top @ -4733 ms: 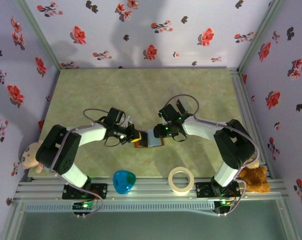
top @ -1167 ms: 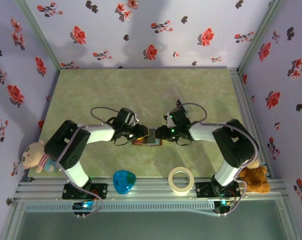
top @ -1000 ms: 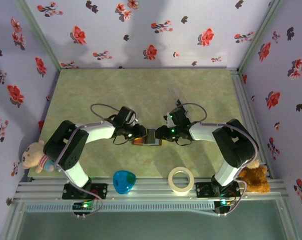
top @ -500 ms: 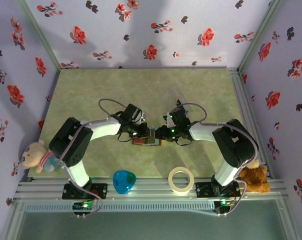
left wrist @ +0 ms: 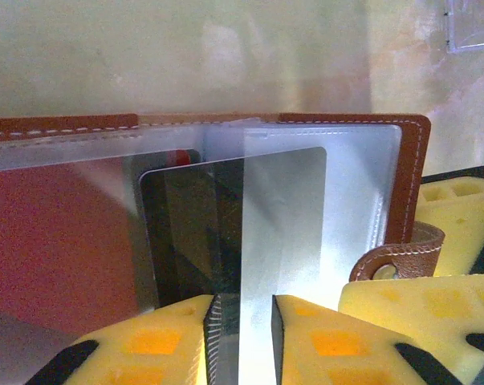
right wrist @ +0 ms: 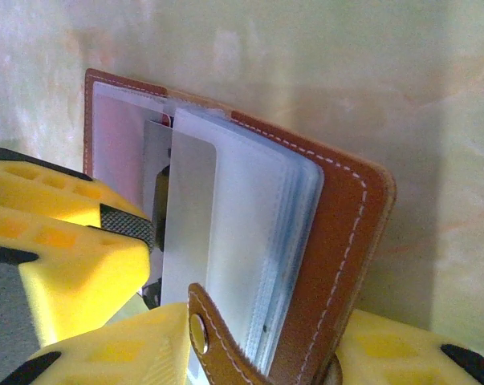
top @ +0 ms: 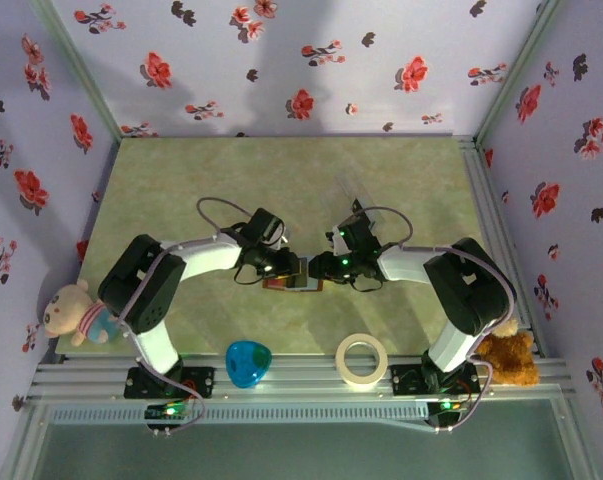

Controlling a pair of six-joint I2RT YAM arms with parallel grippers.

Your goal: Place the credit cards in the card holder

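Floral walls enclose the table's centre, where the left gripper (left wrist: 242,337) stands part open around a dark card (left wrist: 225,233), needing deeper seating in the card holder (right wrist: 338,241) the right gripper (right wrist: 250,353) grips.

Tape roll (top: 362,360), blue heart-shaped object (top: 248,362), two teddy bears at table's sides.

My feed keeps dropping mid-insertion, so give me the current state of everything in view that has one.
card holder: open on the table, clear sleeves fanned, tab unsnapped.
grey card: partly in a sleeve, between the left end effector's parted fingers.
left end effector: part open around the grey card.
right end effector: gripping the card holder's cover.
tape roll: flat near the front rail.
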